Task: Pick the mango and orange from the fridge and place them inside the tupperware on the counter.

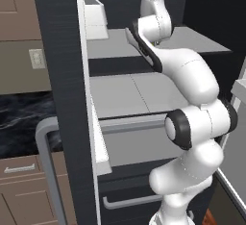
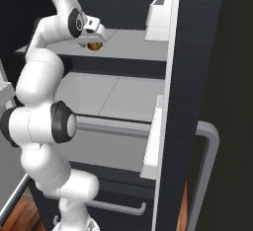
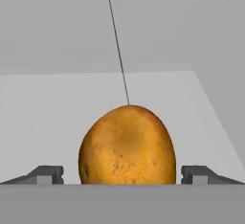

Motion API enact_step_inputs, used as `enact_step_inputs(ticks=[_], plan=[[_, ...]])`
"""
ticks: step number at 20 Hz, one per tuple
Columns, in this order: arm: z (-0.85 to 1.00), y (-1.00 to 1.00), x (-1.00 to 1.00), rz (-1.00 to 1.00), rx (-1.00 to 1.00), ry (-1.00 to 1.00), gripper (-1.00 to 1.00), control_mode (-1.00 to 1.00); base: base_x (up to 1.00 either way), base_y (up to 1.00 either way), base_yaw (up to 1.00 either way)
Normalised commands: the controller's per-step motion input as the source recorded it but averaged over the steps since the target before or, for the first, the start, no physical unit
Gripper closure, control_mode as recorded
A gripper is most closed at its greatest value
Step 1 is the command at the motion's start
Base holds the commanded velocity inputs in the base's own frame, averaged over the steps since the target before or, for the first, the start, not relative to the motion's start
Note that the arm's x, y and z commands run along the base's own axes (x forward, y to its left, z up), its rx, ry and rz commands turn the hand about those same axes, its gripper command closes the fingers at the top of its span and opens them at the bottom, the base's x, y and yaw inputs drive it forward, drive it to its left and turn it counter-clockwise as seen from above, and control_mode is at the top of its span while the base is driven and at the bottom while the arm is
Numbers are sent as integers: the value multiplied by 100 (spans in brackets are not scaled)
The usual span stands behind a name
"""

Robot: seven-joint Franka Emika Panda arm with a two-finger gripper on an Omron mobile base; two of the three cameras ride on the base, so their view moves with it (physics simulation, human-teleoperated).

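While you are reaching onto the upper fridge shelf (image 2: pixel 133 42), the gripper (image 3: pixel 122 174) is standing open, fingertips (image 3: pixel 48 174) flanking the mottled orange-brown fruit (image 3: pixel 127 145), not yet pinching. Closing off-centre is risking it rolling deeper.

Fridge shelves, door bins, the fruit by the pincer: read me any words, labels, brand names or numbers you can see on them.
None: no text, label, brand or number is readable in any view.
Tall charcoal fridge, its grey shelves and white door bin: plain surfaces.
Round orange-brown fruit between the open pincer fingertips: speckled skin, no sticker.
Black marble counter: faint veins, no writing.
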Motion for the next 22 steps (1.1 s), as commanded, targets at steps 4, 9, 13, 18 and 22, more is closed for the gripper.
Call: enact_step_inputs(ticks=[4, 9, 13, 18, 22], plan=[[-1, 0, -58, -5, 0, -13, -100, -100, 0, 0, 0], [-3, 0, -49, -1, 0, -22, -100, -100, 0, 0, 0], [0, 0, -7, 0, 6, -1, -100, -100, 0, 0, 0], [0, -5, 30, 0, 14, 9, -100, -100, 0, 0, 0], [0, -1, 32, 0, 10, 3, -100, -100, 0, 0, 0]])
